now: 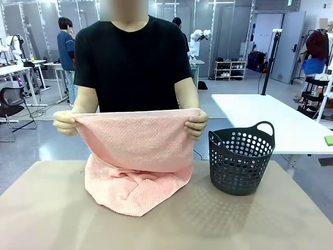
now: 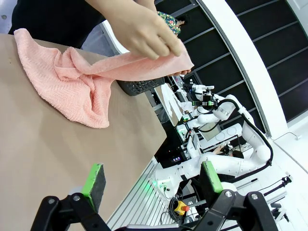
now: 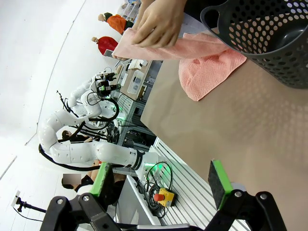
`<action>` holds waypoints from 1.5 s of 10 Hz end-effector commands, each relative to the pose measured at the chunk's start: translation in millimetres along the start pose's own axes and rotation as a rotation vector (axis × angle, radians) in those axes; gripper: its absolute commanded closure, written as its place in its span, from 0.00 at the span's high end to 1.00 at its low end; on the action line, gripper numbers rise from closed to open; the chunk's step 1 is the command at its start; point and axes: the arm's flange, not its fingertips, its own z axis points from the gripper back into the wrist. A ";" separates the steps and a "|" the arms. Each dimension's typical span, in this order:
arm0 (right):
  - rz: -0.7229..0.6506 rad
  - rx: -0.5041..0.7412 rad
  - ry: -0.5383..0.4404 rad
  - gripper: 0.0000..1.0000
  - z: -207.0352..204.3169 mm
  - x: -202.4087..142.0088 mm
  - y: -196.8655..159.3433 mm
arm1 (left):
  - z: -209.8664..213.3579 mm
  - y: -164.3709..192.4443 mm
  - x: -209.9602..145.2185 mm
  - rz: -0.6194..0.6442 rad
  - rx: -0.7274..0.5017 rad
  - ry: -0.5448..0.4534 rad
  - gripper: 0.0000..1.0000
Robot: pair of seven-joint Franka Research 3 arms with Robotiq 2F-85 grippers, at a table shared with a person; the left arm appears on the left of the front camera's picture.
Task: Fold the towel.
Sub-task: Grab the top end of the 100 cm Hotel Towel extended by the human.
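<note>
In the front view a person at the far side pinches the top edge of the towel (image 1: 136,156) with one hand (image 1: 65,123) at each upper corner, the other hand (image 1: 196,125) at picture right. The upper half hangs as a flat sheet, and the lower half lies bunched on the counter (image 1: 52,208). A dark basket (image 1: 240,164) stands just beside the towel at picture right, and bare counter runs along the near side. The left wrist view adds the left end effector (image 2: 151,175), its fingers spread wide and holding nothing. The towel (image 2: 72,86) lies well apart from it toward the counter's (image 2: 57,154) far end, a hand (image 2: 139,31) lifting its edge and the basket (image 2: 139,86) half hidden behind. Open counter lies between, and its side edge runs diagonally past the end effector. The right wrist view shows the right end effector (image 3: 161,175) equally wide open and empty. It sits off the counter (image 3: 231,125) edge, with the basket (image 3: 260,33) nearer and the towel (image 3: 207,72) beyond under a hand (image 3: 159,24).
</note>
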 end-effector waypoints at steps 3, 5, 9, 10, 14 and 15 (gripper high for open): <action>0.018 0.012 -0.012 1.00 -0.6 2.3 -0.6 | 1.3 0.2 -1.4 -0.009 -0.013 0.008 1.00; 0.018 0.012 -0.012 1.00 -0.6 2.3 -0.6 | 1.3 0.2 -1.4 -0.009 -0.013 0.008 1.00; 0.320 -0.171 0.100 1.00 13.3 36.0 54.2 | 12.5 -64.4 45.6 -0.425 0.342 0.143 1.00; 0.423 -0.229 0.161 1.00 10.1 54.1 76.8 | 7.4 -91.5 68.3 -0.547 0.421 0.186 1.00; 0.898 -0.502 0.528 1.00 -45.7 114.0 184.0 | -54.8 -206.7 133.1 -1.070 0.616 0.400 1.00; 0.986 -0.565 0.594 1.00 -65.4 123.3 210.1 | -76.3 -229.1 136.6 -1.186 0.625 0.482 1.00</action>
